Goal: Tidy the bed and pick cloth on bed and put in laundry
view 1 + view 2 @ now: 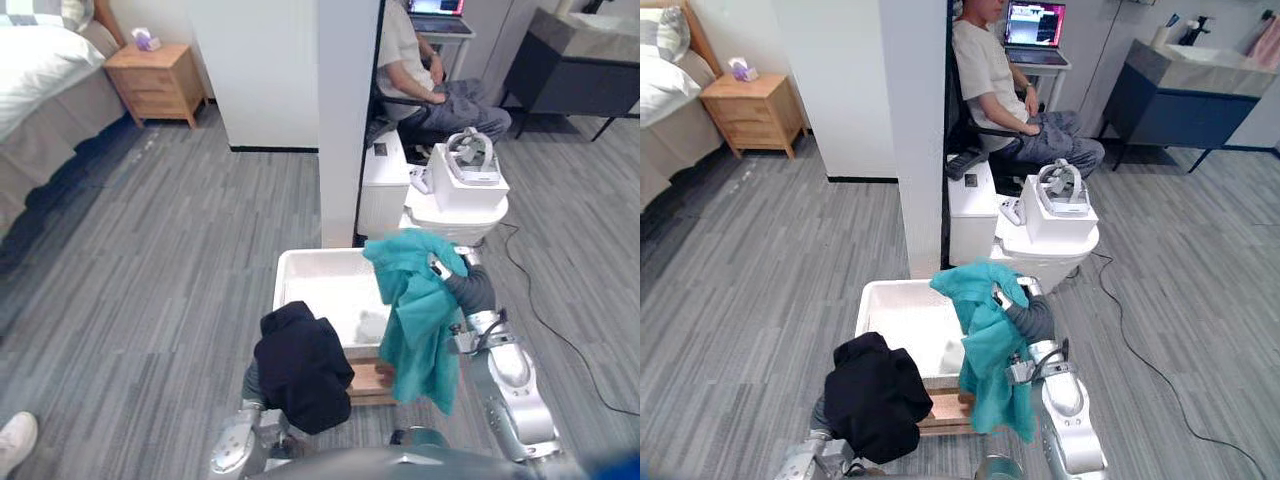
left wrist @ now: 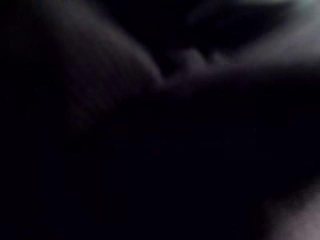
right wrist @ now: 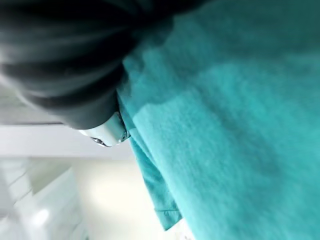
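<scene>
Right hand gripping teal cloth (pillar beyond)

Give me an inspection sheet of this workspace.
Surface: grey plank floor, white basket on a wooden stand.
Job's things: teal cloth hanging over the basket's right side; black cloth at its near left corner; bed far left.
Clutter: nothing seen.
Hands: right hand grips the teal cloth; left hand hidden under the black cloth.
Cables: black cable across the floor on the right.
Surroundings: nightstand, white pillar, seated person, headset on a white table.
</scene>
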